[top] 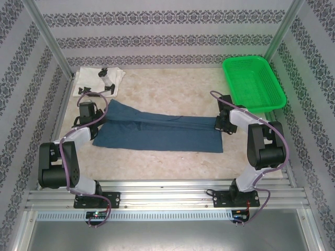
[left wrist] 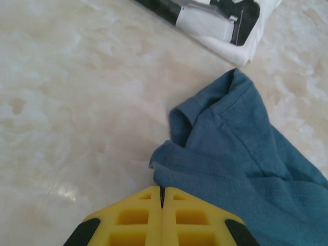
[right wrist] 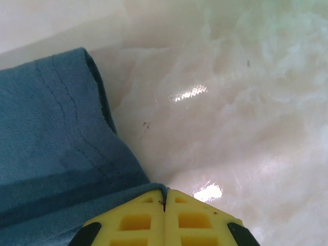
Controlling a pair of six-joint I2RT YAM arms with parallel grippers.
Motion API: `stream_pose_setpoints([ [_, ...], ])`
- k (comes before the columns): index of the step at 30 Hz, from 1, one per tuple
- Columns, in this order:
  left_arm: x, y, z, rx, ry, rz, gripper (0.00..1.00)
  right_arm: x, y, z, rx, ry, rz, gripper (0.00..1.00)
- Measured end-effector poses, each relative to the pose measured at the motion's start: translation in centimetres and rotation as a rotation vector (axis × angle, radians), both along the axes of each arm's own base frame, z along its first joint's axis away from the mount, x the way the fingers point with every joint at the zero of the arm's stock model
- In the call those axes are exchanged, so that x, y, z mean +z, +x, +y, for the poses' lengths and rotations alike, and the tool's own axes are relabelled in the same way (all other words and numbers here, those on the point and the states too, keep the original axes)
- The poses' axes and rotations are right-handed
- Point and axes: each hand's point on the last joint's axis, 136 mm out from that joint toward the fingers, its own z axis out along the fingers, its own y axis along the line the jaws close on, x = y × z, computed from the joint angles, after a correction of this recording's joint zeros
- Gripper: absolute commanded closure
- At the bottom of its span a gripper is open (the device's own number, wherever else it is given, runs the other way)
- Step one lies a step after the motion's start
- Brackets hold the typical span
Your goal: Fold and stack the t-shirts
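blue shirt [top: 157,130]: mid-table, long axis left–right, flat, plain teal, creased | white shirt [top: 102,81]: folded, black print, far-left corner | left gripper [left wrist: 162,190]: fingers together on blue shirt's edge | right gripper [right wrist: 164,195]: pinching opposite end

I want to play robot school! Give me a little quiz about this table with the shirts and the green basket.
1. True or false: the white shirt is stacked on top of the blue shirt.
2. Where is the green basket? A) at the far right corner of the table; B) at the far left corner; C) on the blue shirt.
3. Fill the gap: the left hand and the right hand are each pinched shut on one end of the ___ shirt.

Key:
1. False. The white shirt lies at the far left corner, not on top.
2. A.
3. Blue.
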Motion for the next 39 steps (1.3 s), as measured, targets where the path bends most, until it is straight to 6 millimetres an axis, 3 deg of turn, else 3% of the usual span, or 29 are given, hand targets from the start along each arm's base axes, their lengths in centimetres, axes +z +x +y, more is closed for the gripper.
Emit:
stream_pose_setpoints([
  [2, -0.1, -0.5, 0.1, 0.010, -0.001, 0.018, 1.00, 0.0, -0.2, 0.0, 0.000, 0.000, 0.008, 1.00],
  [3, -0.3, -0.7, 0.1, 0.015, -0.004, 0.030, 1.00, -0.1, -0.3, 0.0, 0.000, -0.001, 0.011, 0.93],
  [5, -0.8, -1.3, 0.2, 0.033, -0.009, 0.063, 0.85, -0.1, -0.4, 0.0, -0.006, 0.001, 0.017, 0.86],
  [7, -1.5, -2.2, 0.6, 0.065, -0.003, 0.105, 0.83, -0.2, -0.6, -0.2, -0.019, -0.006, 0.022, 0.75],
  [9, -1.8, -3.2, 1.6, 0.118, 0.013, 0.140, 0.67, -0.4, -1.2, -0.6, -0.031, -0.021, 0.036, 0.61],
  [10, -1.7, -3.6, 2.0, 0.142, 0.019, 0.148, 0.56, -0.5, -1.5, -0.9, -0.039, -0.025, 0.043, 0.60],
  [12, -1.0, -4.4, 2.6, 0.184, 0.025, 0.140, 0.23, -0.6, -2.2, -1.1, -0.042, -0.034, 0.053, 0.60],
  [13, -0.4, -4.8, 2.7, 0.198, 0.026, 0.125, 0.13, -0.6, -2.5, -1.2, -0.043, -0.038, 0.055, 0.60],
  [16, 2.2, -6.2, 2.9, 0.230, 0.031, 0.048, 0.06, 0.3, -2.9, -1.3, -0.052, -0.041, 0.029, 0.57],
  [21, 8.3, -6.0, 2.4, 0.209, 0.024, -0.129, 0.04, 4.6, -1.9, -0.5, -0.040, -0.013, -0.129, 0.46],
  [23, 10.1, -4.7, 1.7, 0.160, 0.016, -0.162, 0.04, 6.8, -1.2, 1.0, -0.004, 0.022, -0.212, 0.43],
  [27, 12.0, 0.6, -0.2, 0.027, -0.005, -0.151, 0.05, 9.8, 0.4, 5.2, 0.098, 0.148, -0.306, 0.43],
  [30, 11.6, 4.7, -2.6, -0.086, 0.016, -0.092, 0.07, 10.1, 1.5, 8.8, 0.182, 0.253, -0.304, 0.43],
  [33, 10.0, 8.1, -6.3, -0.220, 0.075, -0.007, 0.25, 8.6, 2.1, 12.4, 0.261, 0.312, -0.258, 0.43],
  [36, 7.5, 9.9, -9.0, -0.314, 0.103, 0.074, 0.29, 6.1, 1.7, 14.7, 0.308, 0.339, -0.187, 0.43],
  [39, 4.5, 9.6, -10.1, -0.381, 0.085, 0.168, 0.31, 3.8, 1.4, 15.4, 0.315, 0.340, -0.117, 0.44],
])
